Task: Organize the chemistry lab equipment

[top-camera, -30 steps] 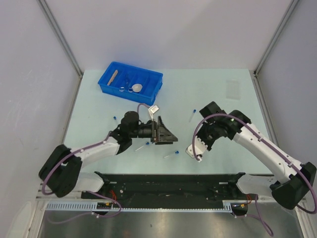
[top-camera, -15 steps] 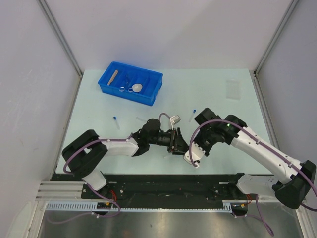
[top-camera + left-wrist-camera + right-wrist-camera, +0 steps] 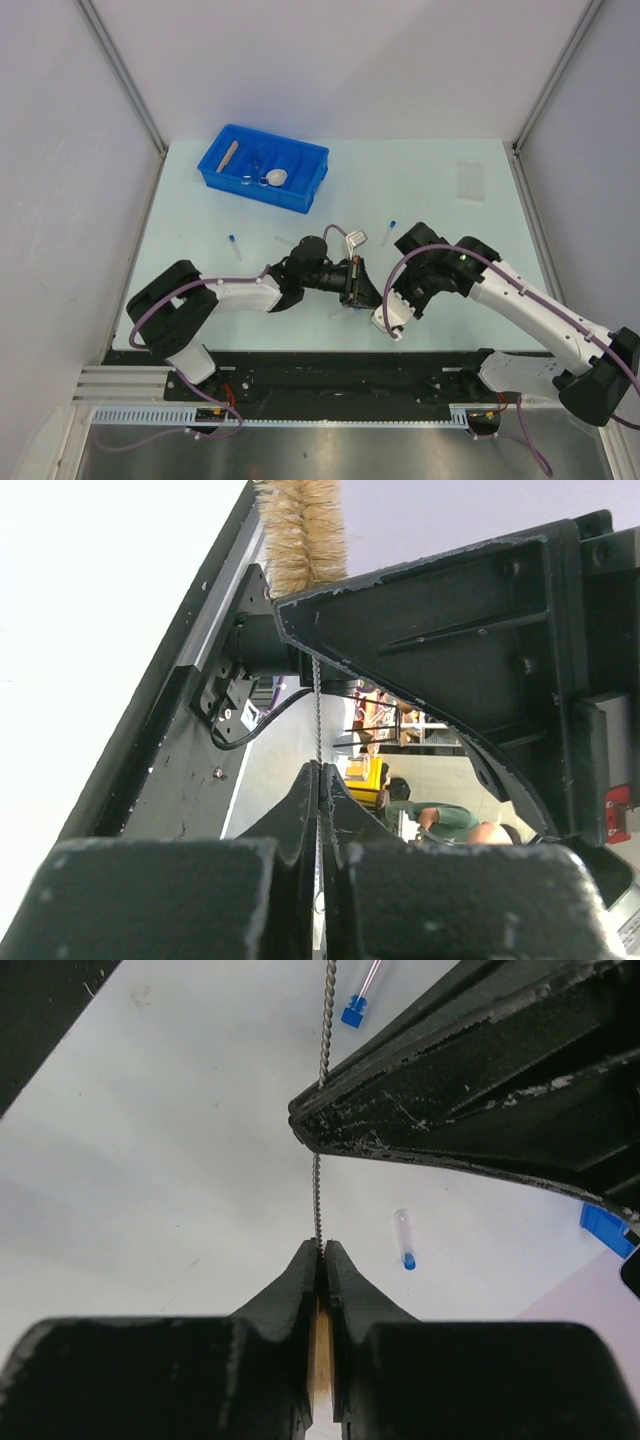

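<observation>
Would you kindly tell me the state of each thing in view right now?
brush: gripped by both arms at once.
left fingers: shut on the brush wire.
right fingers: shut on the brush handle.
tube: capped, lying flat.
bin: open, partly filled.

L claw (image 3: 320, 768) swung in & clamped onto thin brush tool (image 3: 316, 710).

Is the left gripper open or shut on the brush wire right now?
Shut on it: in the left wrist view the left gripper has its fingers pressed together on the twisted wire of the thin tan-bristled tool, no gap showing.
</observation>
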Motion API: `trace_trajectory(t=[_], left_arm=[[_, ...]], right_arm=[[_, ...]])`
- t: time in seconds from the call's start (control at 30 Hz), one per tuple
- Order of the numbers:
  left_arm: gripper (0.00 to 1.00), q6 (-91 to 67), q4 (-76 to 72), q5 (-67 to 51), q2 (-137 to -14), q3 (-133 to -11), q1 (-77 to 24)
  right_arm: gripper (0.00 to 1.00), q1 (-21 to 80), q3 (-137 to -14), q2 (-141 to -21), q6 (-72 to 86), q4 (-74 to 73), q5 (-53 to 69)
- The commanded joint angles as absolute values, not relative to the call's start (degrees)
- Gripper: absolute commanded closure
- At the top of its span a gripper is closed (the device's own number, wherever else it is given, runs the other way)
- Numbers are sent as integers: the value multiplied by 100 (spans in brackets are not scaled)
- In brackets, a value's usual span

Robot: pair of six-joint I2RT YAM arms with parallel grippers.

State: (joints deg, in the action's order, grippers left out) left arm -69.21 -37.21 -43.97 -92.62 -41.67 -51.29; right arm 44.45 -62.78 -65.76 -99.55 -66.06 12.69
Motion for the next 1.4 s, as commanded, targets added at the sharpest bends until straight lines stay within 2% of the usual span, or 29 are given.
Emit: trace_trajectory(t=[0.0,0.03,0.13,0.17,0.27,0.47,0.53,0.67,0.8,0.93,1.07,1.23,1.37], left_arm=[[100,-6338,-3666,-4474,-8957,-4008,-5080],[100,-6267,-3578,-4439,-8817,-3964,-5028],[100,-6109,-3393,-4333,-8501,-3745,-4826],[100,-6065,-3366,-4307,-8421,-3622,-4756],[100,-5898,-3156,-4228,-8069,-3429,-4466],[100,-5372,-2313,-4044,-7375,-3296,-3675],[100,-5178,-1770,-3894,-7050,-3313,-3211],[100,-4118,-521,-2948,-6645,-3855,-2375],[100,-3324,482,-2681,-7239,-4849,-1488],[100,-2648,1149,-2646,-8093,-5930,-1178],[100,-2093,1932,-2698,-9060,-7343,-1116],[100,-1539,2819,-2619,-10264,-8550,-1116],[100,-1354,3278,-2514,-10976,-9533,-1116]], right_arm=[[86,4368,-6293,-6328,-9642,-6346,1607],[82,4342,-6302,-6311,-9555,-6276,1669],[64,4219,-6302,-6170,-9370,-6109,1950],[53,4149,-6302,-6092,-9282,-6091,2021],[36,4043,-6302,-5960,-9124,-6073,2337],[23,3587,-6302,-5617,-8571,-5916,3285],[20,3253,-6293,-5494,-7782,-5547,3506],[1,2735,-6056,-5221,-5524,-4362,3674],[0,2321,-5705,-5063,-3835,-3307,3568],[0,1785,-5695,-5299,-2876,-3208,3954],[0,1162,-5722,-5641,-2847,-3497,4569],[0,441,-5950,-6292,-3260,-4394,5114],[5,-341,-5941,-6679,-3524,-4562,5676]])
